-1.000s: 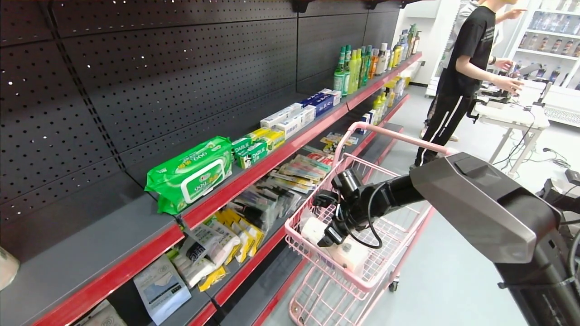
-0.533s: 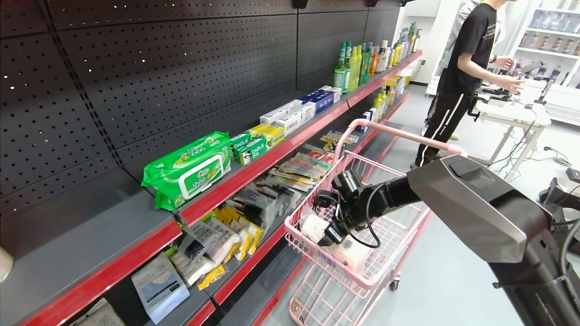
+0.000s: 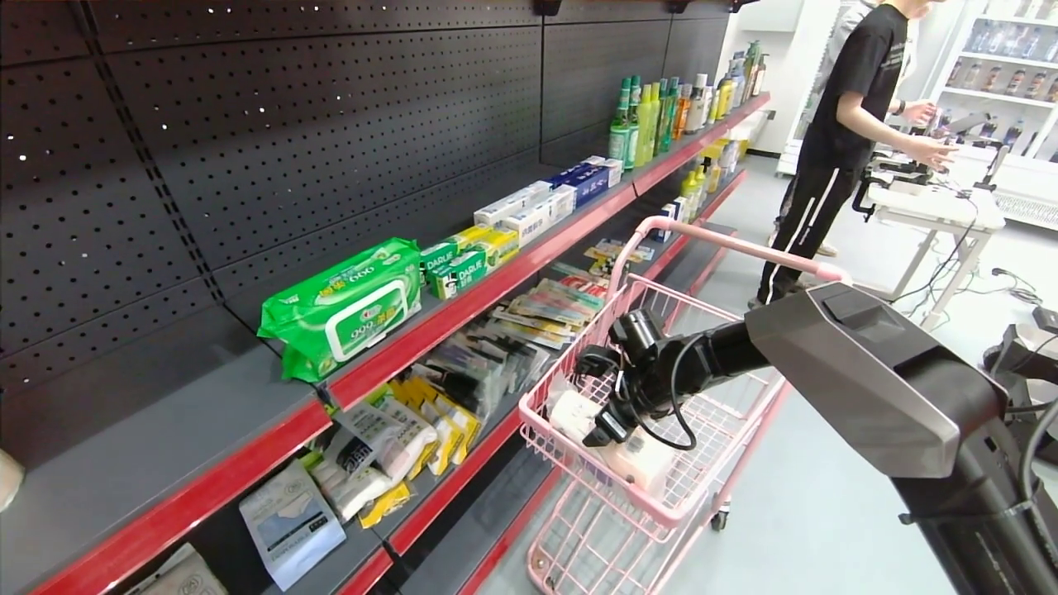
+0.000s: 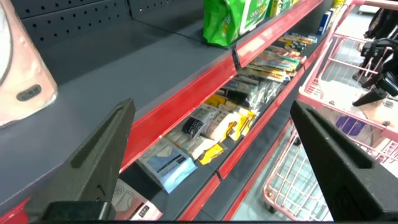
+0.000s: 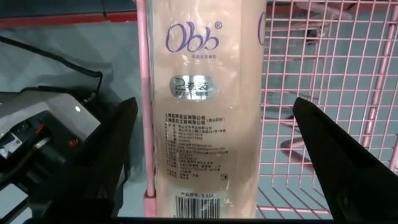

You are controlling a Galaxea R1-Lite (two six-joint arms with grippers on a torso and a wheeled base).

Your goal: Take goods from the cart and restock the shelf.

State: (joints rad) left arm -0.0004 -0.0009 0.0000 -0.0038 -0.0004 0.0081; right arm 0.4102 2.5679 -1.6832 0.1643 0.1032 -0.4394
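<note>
The right jaws stand spread wide, their dark fingers on either side of a pale wrapped roll pack without closing on it; whether they touch it I cannot tell. The pack lies in the basket of the pink cart, which stands at about the robot's one o'clock, and a pink bar of the basket runs along one edge of the pack. A second white pack lies just beside it, at the basket's end nearer the shelf.

The left jaws are parted too, fingers well apart and holding nothing. They hang over the bare grey board of the upper shelf, around the robot's nine o'clock. A pale pink pack stands on that board close by.

Farther along the same board, at about ten o'clock, a green pack of wipes lies at the red front edge, with green and yellow toothpaste boxes just beyond it. White and blue boxes follow, then upright bottles toward twelve o'clock. The lower shelf carries flat packets between the board and the cart.
</note>
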